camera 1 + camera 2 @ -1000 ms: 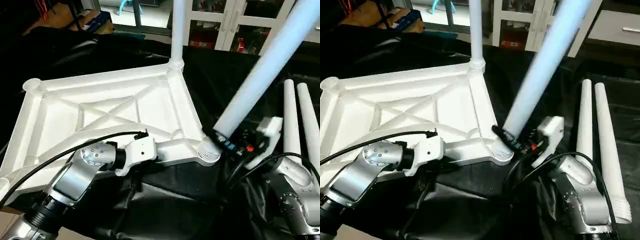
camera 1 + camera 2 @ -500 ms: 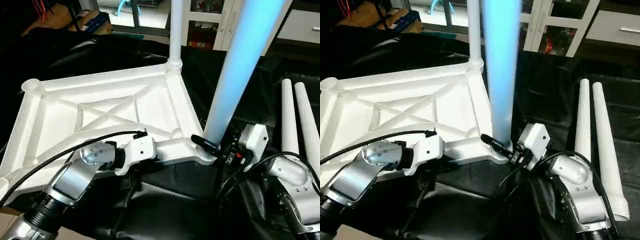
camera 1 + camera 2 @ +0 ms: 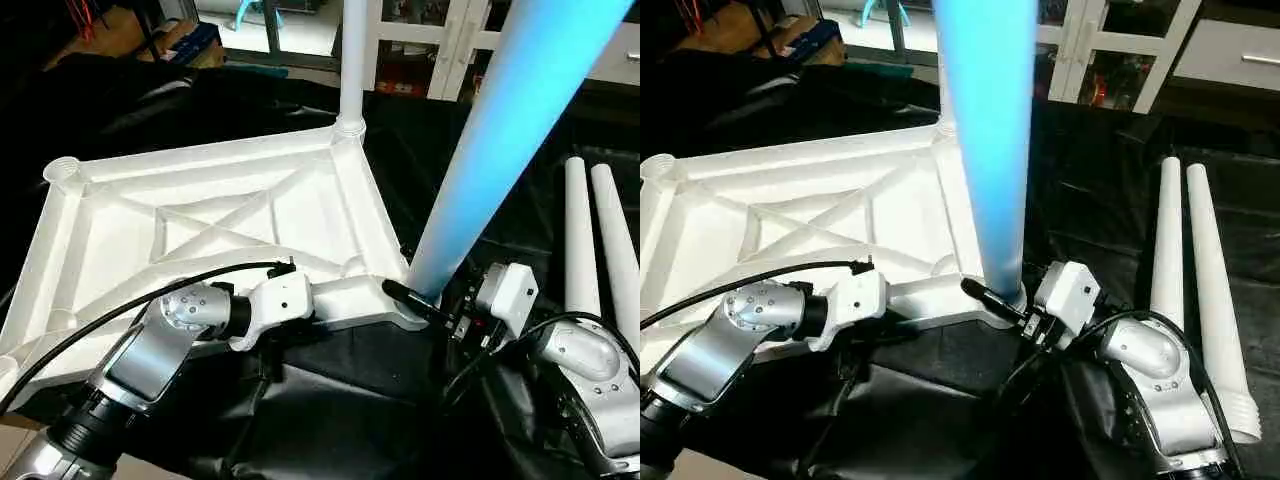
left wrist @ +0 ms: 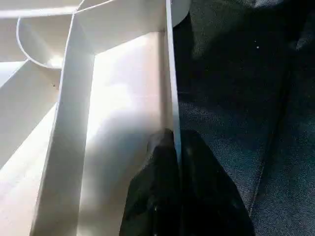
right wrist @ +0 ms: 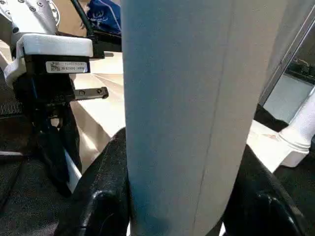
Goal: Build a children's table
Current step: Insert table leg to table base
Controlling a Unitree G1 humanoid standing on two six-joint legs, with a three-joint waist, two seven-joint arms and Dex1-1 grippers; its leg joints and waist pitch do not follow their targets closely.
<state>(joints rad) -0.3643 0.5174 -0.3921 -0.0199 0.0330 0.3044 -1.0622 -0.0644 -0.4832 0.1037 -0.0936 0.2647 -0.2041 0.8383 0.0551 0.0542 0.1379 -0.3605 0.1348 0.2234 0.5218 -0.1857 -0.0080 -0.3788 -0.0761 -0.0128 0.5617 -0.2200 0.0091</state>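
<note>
Tabletop (image 3: pixel 200 215) lay underside-up at centre left, one leg (image 3: pixel 350 60) standing in its far corner socket. The right gripper (image 5: pixel 177 196) clasped a second leg (image 3: pixel 500 140) over the near corner socket. The left gripper (image 4: pixel 177 142) pinched the tabletop's rim, shown close in the left wrist view. Two spare legs (image 3: pixel 595 250) lay at right.

The tabletop (image 3: pixel 215 215) lies underside up on the worktop (image 3: pixel 330 400), toward its left side, with one leg (image 3: pixel 352 60) standing in the far corner socket. At the tabletop's near right corner a second leg (image 3: pixel 500 150) stands on the socket, gripped near its foot by the right pincer (image 3: pixel 425 300), while the left pincer (image 4: pixel 177 162) clamps the tabletop's near edge wall just left of that corner. Two spare legs (image 3: pixel 595 250) lie side by side near the worktop's right edge.
</note>
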